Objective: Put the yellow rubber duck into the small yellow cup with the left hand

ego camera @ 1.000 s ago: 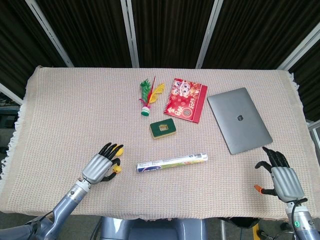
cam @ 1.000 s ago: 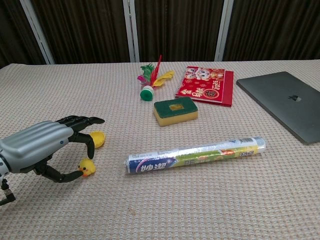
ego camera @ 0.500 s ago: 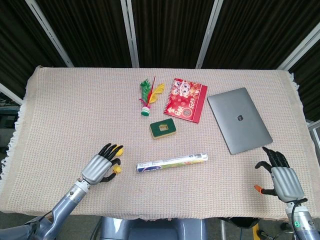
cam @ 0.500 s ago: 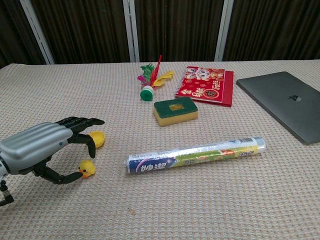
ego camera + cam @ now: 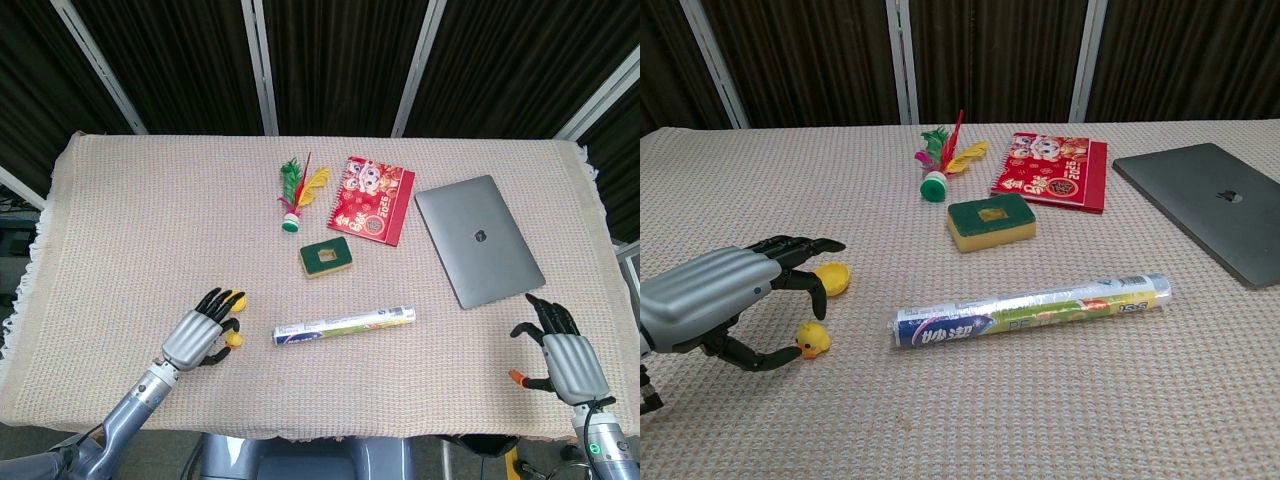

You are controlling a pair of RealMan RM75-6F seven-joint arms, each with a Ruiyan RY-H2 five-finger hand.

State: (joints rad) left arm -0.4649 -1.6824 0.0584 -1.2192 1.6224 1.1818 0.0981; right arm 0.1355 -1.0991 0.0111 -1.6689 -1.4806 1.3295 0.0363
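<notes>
Two hands on the table: the left hand (image 5: 715,300) sits low at the near left edge, thumb tip touching the yellow rubber duck (image 5: 811,341), fingers arched beyond it, not pinching it. Just beyond its fingertips lies the small yellow cup (image 5: 831,277). To the right, a foil-wrapped roll (image 5: 1028,308), well apart. The right hand (image 5: 565,357) rests far right, fingers spread, holding nothing.

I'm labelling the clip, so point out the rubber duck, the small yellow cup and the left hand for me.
rubber duck (image 5: 813,341): chest view, on its body.
small yellow cup (image 5: 833,277): chest view, on its visible rim, beneath the fingers.
left hand (image 5: 702,300): chest view, on the silver back of the hand.
</notes>
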